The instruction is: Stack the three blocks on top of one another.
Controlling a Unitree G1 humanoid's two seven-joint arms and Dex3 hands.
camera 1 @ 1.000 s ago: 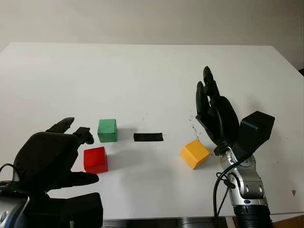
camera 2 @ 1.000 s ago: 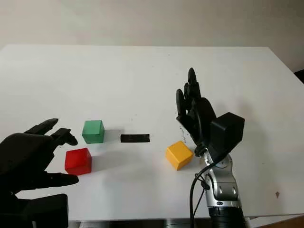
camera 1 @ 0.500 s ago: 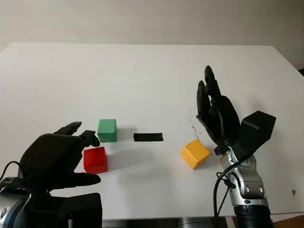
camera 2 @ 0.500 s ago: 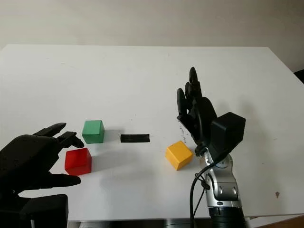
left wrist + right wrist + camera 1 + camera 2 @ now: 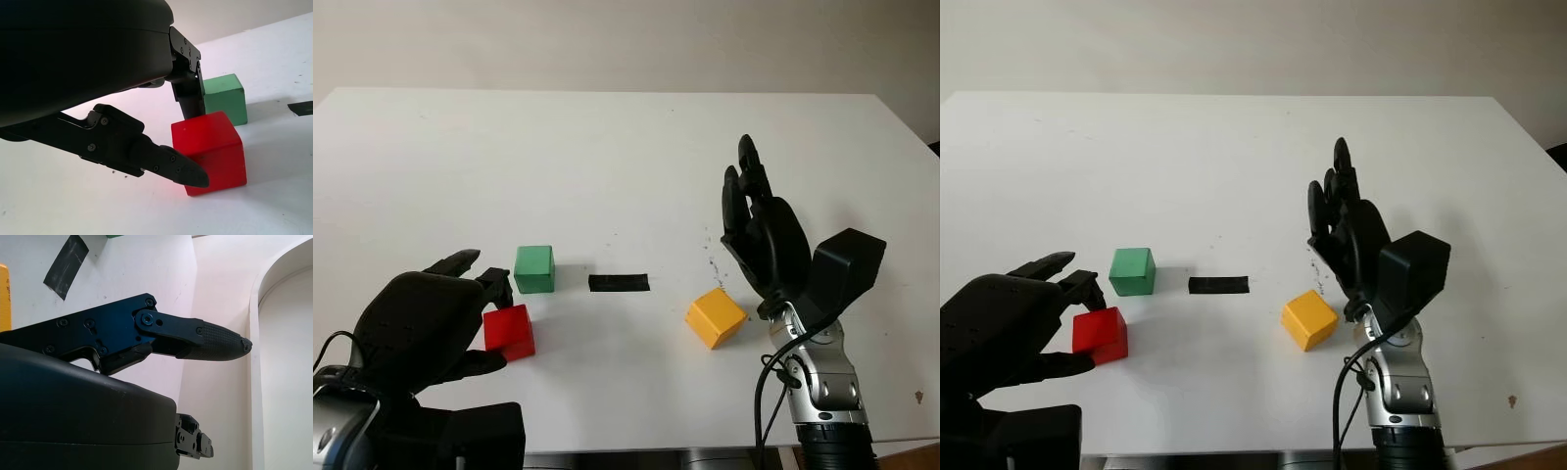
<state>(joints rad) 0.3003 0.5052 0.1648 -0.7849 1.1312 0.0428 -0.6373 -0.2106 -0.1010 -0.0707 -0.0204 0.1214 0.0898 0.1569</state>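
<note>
- A white table (image 5: 607, 147) holds three blocks and a strip of black tape (image 5: 619, 283).
- The left hand (image 5: 421, 323) sits low over the table's near edge, closing around the red block (image 5: 511, 330).
- In the left wrist view, its thumb (image 5: 166, 164) lies against one side of the red block (image 5: 212, 149) and a finger (image 5: 188, 93) comes down at the opposite side. The block looks slightly tilted; whether it is firmly gripped cannot be told.
- The green block (image 5: 534, 268) stands just beyond the left hand's fingertips, close behind the red block and apart from it.
- The tape lies flat, past the green block toward the right hand.
- The right hand (image 5: 766, 240) is raised upright above the table, open and holding nothing.
- The yellow block (image 5: 715, 316) rests on the table just beside the right hand's palm, on the side facing the left hand, turned at an angle.
- No block is stacked on another yet.
</note>
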